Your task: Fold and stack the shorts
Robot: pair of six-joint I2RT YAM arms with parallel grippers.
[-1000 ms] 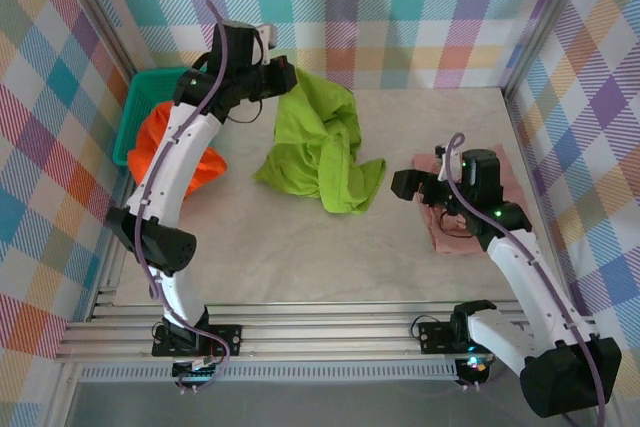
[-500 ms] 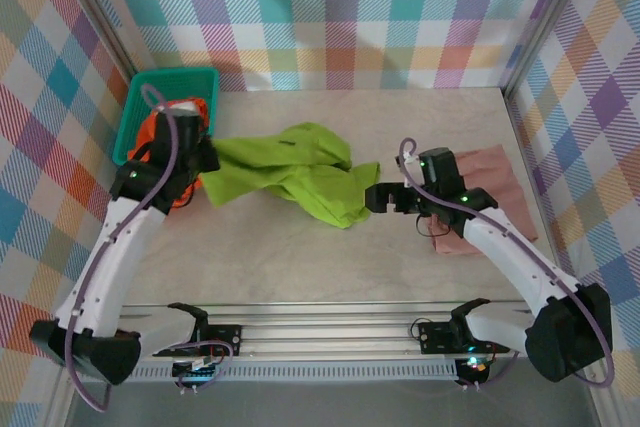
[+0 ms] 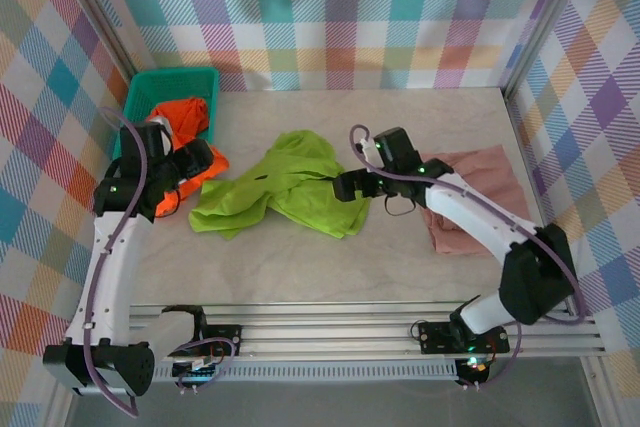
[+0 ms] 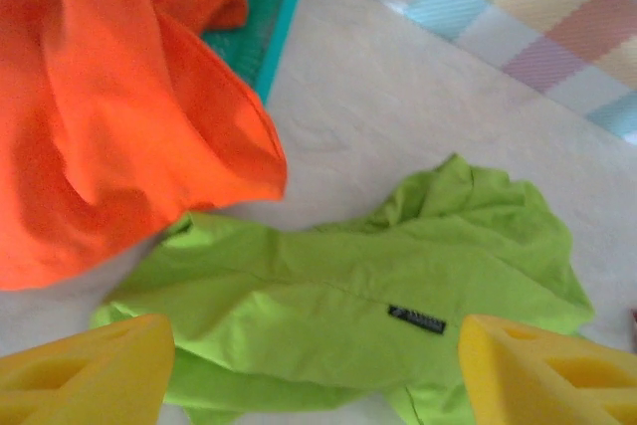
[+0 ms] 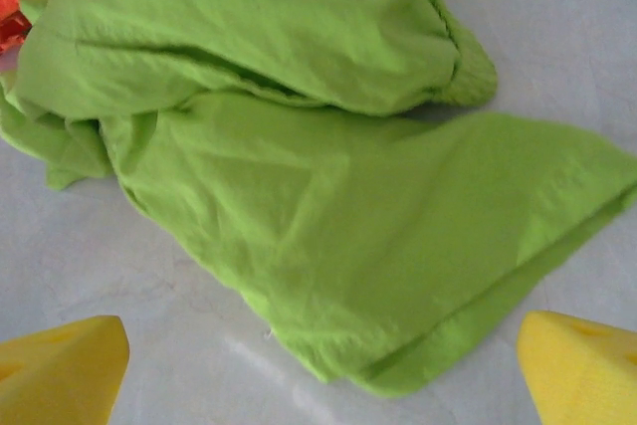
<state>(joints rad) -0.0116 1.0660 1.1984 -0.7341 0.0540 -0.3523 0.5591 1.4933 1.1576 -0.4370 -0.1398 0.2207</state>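
While both pairs of jaws stood apart with nothing held, the lot lay as follows.

Item — lime green soft cloth shorts [image 3: 285,187]: crumpled mid-table, doubled over themselves, not yet folded. Left gripper [image 4: 318,385] hung above their left end, right gripper [image 5: 323,375] above their right hem.

Item — bright orange cloth shorts [image 3: 185,132]: spilling from the teal plastic mesh basket [image 3: 170,77], loose edge lying against the green cloth.

Item — dusty pink cloth shorts [image 3: 480,197]: flat at the right, apparently folded, with the right arm passing over them.

Hazards, as judged:
- A left pinch so near the orange could take both cloths at once.
- A right pinch on the bunched hem could catch one layer only and leave the shorts twisted.
- The right forearm, if low, could drag the pink fold open.
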